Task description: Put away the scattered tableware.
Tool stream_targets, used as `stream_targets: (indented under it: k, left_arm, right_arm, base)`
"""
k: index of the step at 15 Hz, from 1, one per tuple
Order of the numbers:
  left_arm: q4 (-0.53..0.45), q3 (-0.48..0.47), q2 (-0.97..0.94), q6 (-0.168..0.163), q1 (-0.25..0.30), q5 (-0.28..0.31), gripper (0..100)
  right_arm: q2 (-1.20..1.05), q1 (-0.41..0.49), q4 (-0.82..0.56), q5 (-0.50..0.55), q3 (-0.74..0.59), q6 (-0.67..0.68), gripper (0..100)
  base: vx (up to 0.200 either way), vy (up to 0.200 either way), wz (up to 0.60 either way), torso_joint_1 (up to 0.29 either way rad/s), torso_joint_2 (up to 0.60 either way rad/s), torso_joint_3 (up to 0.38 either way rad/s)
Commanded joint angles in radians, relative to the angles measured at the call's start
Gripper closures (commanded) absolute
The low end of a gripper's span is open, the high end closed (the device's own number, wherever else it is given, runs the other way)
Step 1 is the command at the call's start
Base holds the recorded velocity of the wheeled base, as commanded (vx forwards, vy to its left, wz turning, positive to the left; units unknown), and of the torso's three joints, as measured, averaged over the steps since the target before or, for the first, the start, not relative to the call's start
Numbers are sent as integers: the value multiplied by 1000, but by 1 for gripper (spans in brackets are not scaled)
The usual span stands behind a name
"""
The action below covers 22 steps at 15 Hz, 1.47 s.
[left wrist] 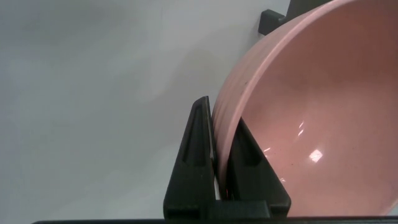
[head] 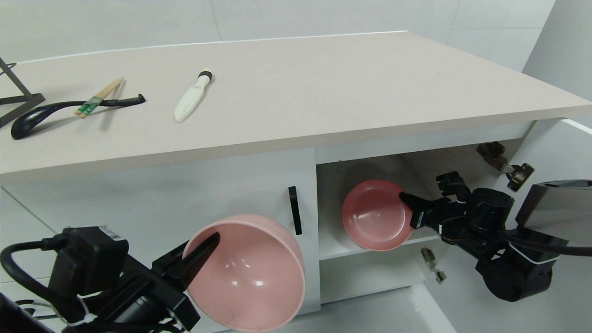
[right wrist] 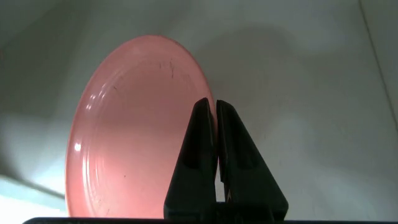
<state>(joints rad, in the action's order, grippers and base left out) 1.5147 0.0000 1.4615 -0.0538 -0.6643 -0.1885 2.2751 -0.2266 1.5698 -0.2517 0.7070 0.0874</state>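
A pink bowl (head: pixel 249 277) hangs low in front of the closed left cabinet door, tipped on its side, with my left gripper (head: pixel 206 244) shut on its rim. The left wrist view has that rim (left wrist: pixel 249 74) pinched between the two fingers of the left gripper (left wrist: pixel 221 109). Inside the open right cabinet bay, a pink plate (head: pixel 374 215) stands nearly on edge over the shelf (head: pixel 333 247). My right gripper (head: pixel 406 199) is shut on its right rim. The right wrist view shows the plate (right wrist: pixel 130 124) clamped edge-on in the right gripper (right wrist: pixel 214 107).
On the countertop (head: pixel 323 92) at the left lie a black ladle (head: pixel 51 113), a pair of chopsticks (head: pixel 99 97) and a white knife (head: pixel 192 97), beside a black rack (head: pixel 18 92). The closed door has a black handle (head: pixel 294 210). The open door (head: pixel 555 152) stands at the right.
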Motion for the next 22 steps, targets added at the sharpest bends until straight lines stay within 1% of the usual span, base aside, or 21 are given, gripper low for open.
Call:
stream_targets:
  k: [1, 5, 11, 16, 19, 20, 22]
  left_arm:
    - [-1, 0, -10, -1, 0, 0, 100]
    - [-1, 0, -10, -1, 0, 0, 100]
    - [-2, 0, -9, -1, 0, 0, 100]
    - [-2, 0, -9, -1, 0, 0, 100]
    - [-1, 0, -12, -1, 0, 0, 100]
    - [-1, 0, -12, -1, 2, 0, 100]
    - [-1, 0, -12, -1, 0, 0, 100]
  right_arm:
    - [73, 0, 1, 0, 75, 2, 100]
    - [109, 0, 1, 2, 137, 81, 100]
    - [132, 3, 1, 6, 157, 84, 100]
    - [176, 3, 1, 58, 215, 84, 100]
    - [187, 3, 1, 80, 227, 84, 100]
    - [192, 3, 1, 88, 229, 84, 0]
    - [202, 4, 1, 100, 238, 84, 0]
  base:
    - [0, 0, 0, 0, 0, 0]
    - [0, 0, 0, 0, 0, 0]
    - [0, 0, 0, 0, 0, 0]
    - [0, 0, 0, 0, 0, 0]
    - [0, 0, 0, 0, 0, 0]
    - [0, 0, 0, 0, 0, 0]
    - [0, 0, 0, 0, 0, 0]
